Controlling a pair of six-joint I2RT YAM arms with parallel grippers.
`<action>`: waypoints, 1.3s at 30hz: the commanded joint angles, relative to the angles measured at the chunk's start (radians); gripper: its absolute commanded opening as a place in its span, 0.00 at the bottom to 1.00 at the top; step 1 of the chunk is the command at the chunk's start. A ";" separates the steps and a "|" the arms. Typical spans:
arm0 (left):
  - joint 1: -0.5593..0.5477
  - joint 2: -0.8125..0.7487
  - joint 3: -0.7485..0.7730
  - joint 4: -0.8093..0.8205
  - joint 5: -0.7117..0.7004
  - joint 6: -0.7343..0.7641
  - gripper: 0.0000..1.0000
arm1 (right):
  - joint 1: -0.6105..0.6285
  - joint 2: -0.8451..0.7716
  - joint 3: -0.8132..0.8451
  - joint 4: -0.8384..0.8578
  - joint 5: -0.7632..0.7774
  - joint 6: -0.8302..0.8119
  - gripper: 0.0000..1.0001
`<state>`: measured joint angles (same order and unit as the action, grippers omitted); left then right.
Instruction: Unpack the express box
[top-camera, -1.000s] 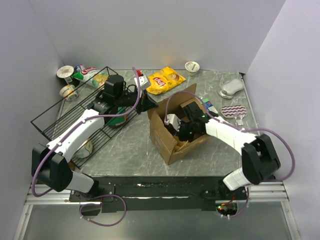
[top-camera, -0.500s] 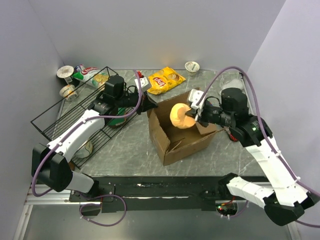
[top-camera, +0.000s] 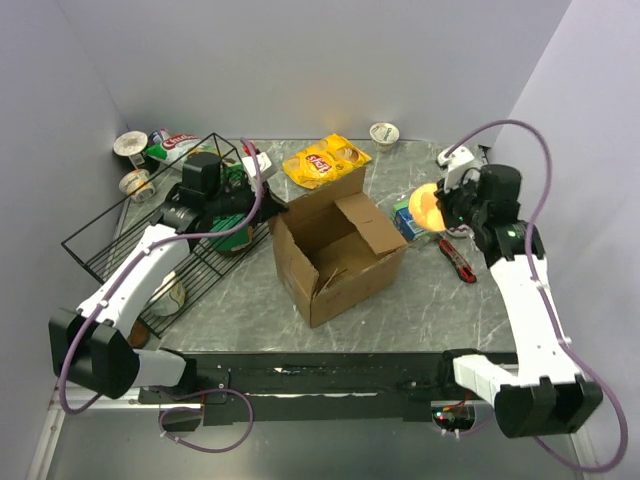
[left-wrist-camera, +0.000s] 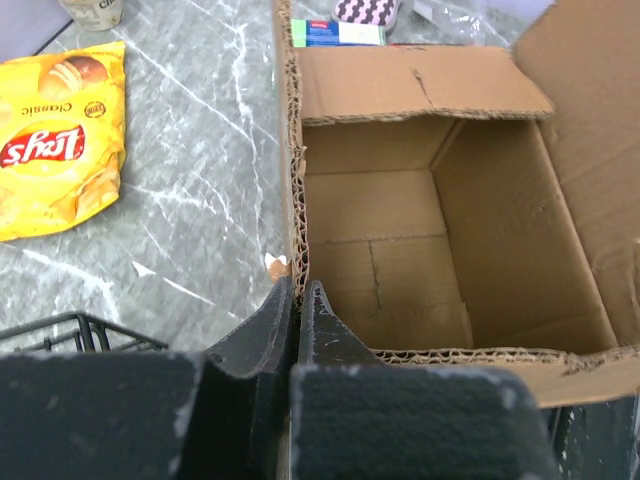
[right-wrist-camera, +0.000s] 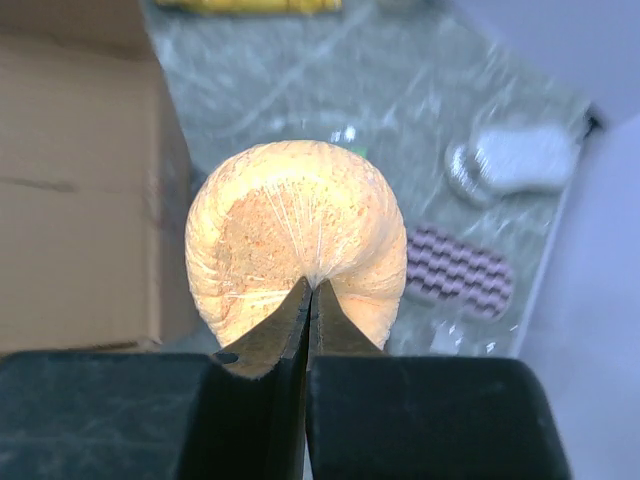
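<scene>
The express box (top-camera: 345, 285) stands open in the middle of the table, flaps up. The left wrist view shows its inside (left-wrist-camera: 400, 290) bare. My left gripper (top-camera: 268, 210) is shut on the box's back wall edge, one finger inside and one outside (left-wrist-camera: 298, 292). My right gripper (top-camera: 442, 208) is right of the box, above the table. It is shut on the gathered wrap of a round orange-tan bun (top-camera: 427, 207), which fills the right wrist view (right-wrist-camera: 295, 235) just beyond the fingertips (right-wrist-camera: 310, 288).
A black wire basket (top-camera: 110, 245) lies at the left. A yellow Lay's bag (top-camera: 322, 162) and a small cup (top-camera: 384, 133) are behind the box. A blue-green carton (top-camera: 404, 218), a red-handled tool (top-camera: 458, 260), a purple-patterned pack (right-wrist-camera: 460, 272) and a white pack (right-wrist-camera: 515, 160) lie right.
My right gripper lifted the bun out of the box and carried it right, clear of the box. The box slid left and turned a little with my left gripper on it.
</scene>
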<state>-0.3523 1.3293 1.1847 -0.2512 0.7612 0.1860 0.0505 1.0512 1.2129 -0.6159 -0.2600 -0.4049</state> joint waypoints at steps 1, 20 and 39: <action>-0.001 -0.064 -0.022 -0.071 -0.019 0.050 0.01 | -0.009 0.076 -0.093 0.030 0.002 0.018 0.00; 0.007 -0.036 -0.025 -0.013 -0.056 -0.031 0.07 | -0.027 0.153 -0.251 0.044 0.053 -0.089 0.76; 0.027 0.053 0.225 0.073 -0.080 -0.180 0.97 | -0.106 0.455 0.744 -0.348 0.537 0.299 1.00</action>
<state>-0.3340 1.3731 1.2987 -0.2401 0.7082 0.0444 -0.0586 1.3960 1.8935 -0.7708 0.0395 -0.2432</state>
